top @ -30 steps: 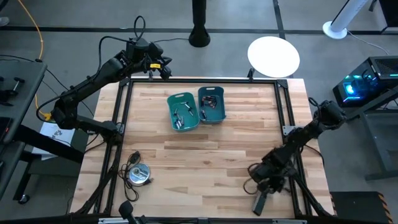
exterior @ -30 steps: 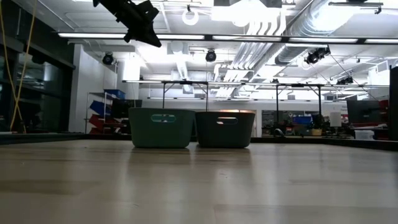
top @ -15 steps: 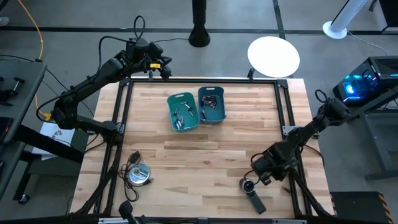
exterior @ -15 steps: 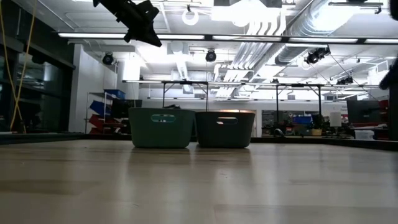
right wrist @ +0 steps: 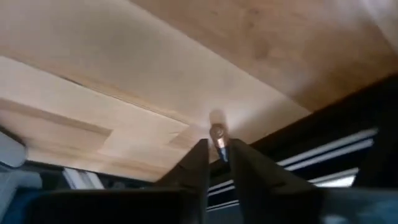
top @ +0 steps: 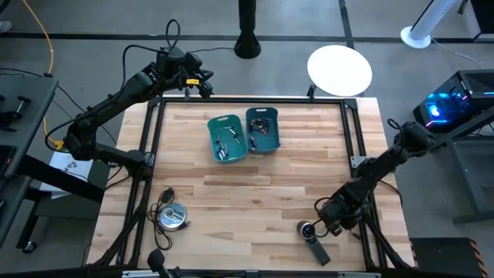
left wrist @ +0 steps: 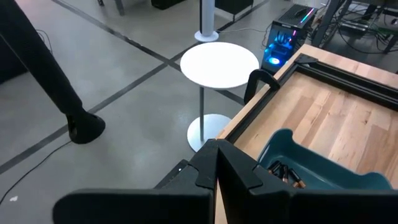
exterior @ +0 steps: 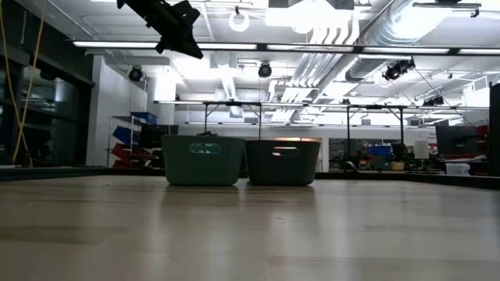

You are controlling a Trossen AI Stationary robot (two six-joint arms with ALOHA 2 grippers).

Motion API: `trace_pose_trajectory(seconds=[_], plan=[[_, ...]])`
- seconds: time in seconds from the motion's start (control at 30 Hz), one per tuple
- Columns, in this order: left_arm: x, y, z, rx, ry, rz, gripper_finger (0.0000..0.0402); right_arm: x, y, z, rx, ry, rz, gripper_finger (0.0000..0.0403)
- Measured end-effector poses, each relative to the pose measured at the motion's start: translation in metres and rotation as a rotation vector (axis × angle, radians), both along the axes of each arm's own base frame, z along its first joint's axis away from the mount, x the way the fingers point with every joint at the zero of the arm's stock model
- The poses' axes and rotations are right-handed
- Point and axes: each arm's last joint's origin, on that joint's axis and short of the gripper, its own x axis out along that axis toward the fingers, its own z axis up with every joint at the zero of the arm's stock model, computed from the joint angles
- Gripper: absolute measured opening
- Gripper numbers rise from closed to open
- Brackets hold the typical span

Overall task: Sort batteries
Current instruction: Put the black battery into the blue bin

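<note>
Right arm: since a second ago it has slid off the black gadget [top: 312, 241] and now sits just to its right, in the lower right of the high view. The gadget was hidden under the arm and now shows.
Right claw [right wrist: 214, 163]: its two fingers are starting to open above a tiny battery [right wrist: 218, 137] with a shiny tip. It is low over the wooden table [top: 262, 193], near the black frame at the edge.
What that means: I think the arm is about to pick up one battery and must then carry it to a bin. The bins are far away, so it is a long trip.
Left arm: it has not moved. Its claw [top: 202, 83] waits high up in the upper left of the high view, past the table's far edge. The fingers look pressed together and hold nothing.
Other batteries: they lie inside the two bins in the upper middle of the high view.
Left bin [top: 210, 133]: it is the lighter teal one, with a few batteries in it.
Right bin [top: 275, 131]: it is darker, touches the left bin, and holds batteries too.
Other things: a silver disc [top: 171, 215] with a black cable lies in the lower left. A white round stand [top: 340, 69] is on the floor past the table.
In the way: nothing lies on the wood between the right claw and the bins. Only the gadget is close by.
</note>
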Motion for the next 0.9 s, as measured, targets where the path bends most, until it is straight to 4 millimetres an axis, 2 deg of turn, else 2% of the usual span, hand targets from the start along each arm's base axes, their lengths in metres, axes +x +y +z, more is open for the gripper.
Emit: trace_pose_trajectory(seconds=[0.23,0.37,0.67,0.9], plan=[[0.0,0.0,0.0,-0.007,-0.005,0.004,0.0,-0.007,0.003,-0.006,0.092,-0.037,0.112,0.0155],[0.0,0.0,0.0,-0.018,-0.015,0.012,0.0,-0.011,0.008,-0.009,0.14,-0.061,0.151,0.018],[0.0,0.0,0.0,-0.018,-0.016,0.012,0.0,-0.016,0.011,-0.022,0.141,-0.011,0.153,0.0176],[0.0,0.0,0.0,-0.018,-0.015,0.012,0.0,-0.016,0.009,-0.039,0.106,0.092,0.157,0.0101]])
